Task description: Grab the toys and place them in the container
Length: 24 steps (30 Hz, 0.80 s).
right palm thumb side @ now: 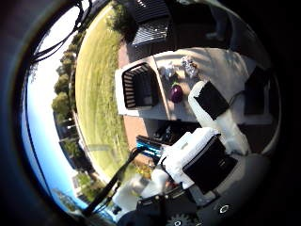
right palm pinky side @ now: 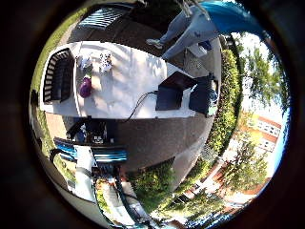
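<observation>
A white table (right palm pinky side: 129, 74) stands on a patio, far below the palm. At one end of it lies a black slatted container (right palm pinky side: 57, 76). Beside the container lies a round purple toy (right palm pinky side: 86, 88). Two small pale toys (right palm pinky side: 84, 63) (right palm pinky side: 106, 62) lie a little further along the table. The thumb side view shows the same container (right palm thumb side: 141, 87) and purple toy (right palm thumb side: 176, 93). My right hand (right palm thumb side: 209, 155) hangs high above the table, away from all toys. Its white and black fingers (right palm thumb side: 214, 102) are relaxed and hold nothing.
Two black boxes (right palm pinky side: 172, 91) (right palm pinky side: 202, 95) sit at the table's other end, with a dark cord running from them. A brown paved patio (right palm pinky side: 152, 138) surrounds the table. A lawn (right palm thumb side: 94, 85) and hedges (right palm pinky side: 227, 105) lie beyond.
</observation>
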Each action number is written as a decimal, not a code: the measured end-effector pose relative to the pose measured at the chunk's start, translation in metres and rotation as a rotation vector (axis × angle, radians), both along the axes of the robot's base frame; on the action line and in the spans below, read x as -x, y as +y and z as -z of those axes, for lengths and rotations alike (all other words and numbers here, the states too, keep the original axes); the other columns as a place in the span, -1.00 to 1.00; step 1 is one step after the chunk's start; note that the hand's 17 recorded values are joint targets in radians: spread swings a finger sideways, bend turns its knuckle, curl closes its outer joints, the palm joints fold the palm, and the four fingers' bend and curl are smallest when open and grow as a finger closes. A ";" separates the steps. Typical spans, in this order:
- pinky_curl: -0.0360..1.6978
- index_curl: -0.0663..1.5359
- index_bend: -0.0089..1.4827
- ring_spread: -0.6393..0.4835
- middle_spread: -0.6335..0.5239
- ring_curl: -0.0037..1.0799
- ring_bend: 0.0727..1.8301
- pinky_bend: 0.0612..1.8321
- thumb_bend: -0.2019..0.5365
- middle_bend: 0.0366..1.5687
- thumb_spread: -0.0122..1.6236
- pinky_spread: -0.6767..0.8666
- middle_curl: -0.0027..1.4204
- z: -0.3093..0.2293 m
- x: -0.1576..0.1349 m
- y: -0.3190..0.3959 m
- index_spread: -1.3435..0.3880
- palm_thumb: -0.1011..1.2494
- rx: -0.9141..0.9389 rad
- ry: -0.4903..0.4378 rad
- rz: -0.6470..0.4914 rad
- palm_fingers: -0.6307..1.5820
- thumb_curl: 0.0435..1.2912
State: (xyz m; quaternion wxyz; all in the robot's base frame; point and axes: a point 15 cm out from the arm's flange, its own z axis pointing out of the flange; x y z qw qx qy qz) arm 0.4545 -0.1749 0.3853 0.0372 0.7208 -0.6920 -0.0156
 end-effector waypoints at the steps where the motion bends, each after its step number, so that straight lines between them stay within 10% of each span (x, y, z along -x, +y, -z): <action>1: -0.64 -0.49 -0.76 0.64 0.19 -0.38 -0.80 -0.67 -0.48 -0.82 0.59 0.42 -0.58 0.003 -0.012 -0.003 0.35 0.28 0.011 -0.031 0.005 -0.17 -0.46; 12: -0.64 -0.49 -0.73 0.67 0.13 -0.35 -0.71 -0.59 -0.57 -0.81 0.52 0.47 -0.56 0.116 -0.110 -0.029 0.40 0.04 0.041 -0.125 0.153 -0.06 -0.47; 24: -0.68 -0.51 -0.78 0.66 0.16 -0.35 -0.68 -0.58 -0.53 -0.81 0.47 0.43 -0.53 0.321 -0.141 -0.018 0.47 -0.11 0.014 -0.022 0.226 -0.11 -0.50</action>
